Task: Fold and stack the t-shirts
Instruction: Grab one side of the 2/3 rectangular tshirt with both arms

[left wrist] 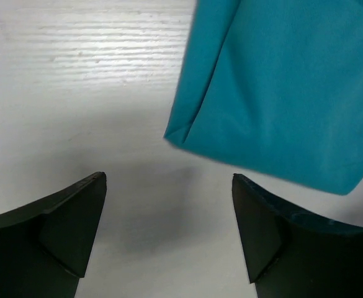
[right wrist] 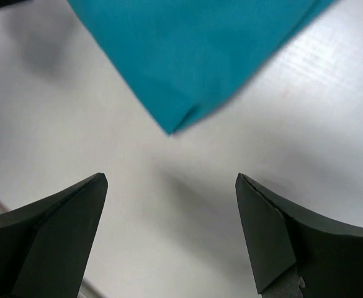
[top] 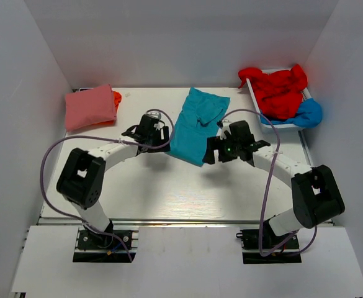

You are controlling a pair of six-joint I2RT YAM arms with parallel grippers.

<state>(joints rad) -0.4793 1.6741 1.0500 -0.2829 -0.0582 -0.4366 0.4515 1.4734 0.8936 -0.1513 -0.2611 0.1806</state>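
Observation:
A teal t-shirt (top: 195, 126) lies folded lengthways in a long strip on the middle of the table, its near corner showing in the left wrist view (left wrist: 280, 93) and the right wrist view (right wrist: 187, 56). My left gripper (top: 159, 133) stands open just left of it, nothing between its fingers (left wrist: 169, 205). My right gripper (top: 215, 149) is open at the strip's near right corner, empty too (right wrist: 172, 208). A folded pink t-shirt (top: 90, 107) lies at the back left on an orange one (top: 116, 98). Red (top: 279, 90) and bright blue (top: 308, 114) t-shirts are heaped at the back right.
A white tray (top: 265, 120) at the back right holds the red and blue heap. White walls close in the table at the back and both sides. Purple cables loop over each arm.

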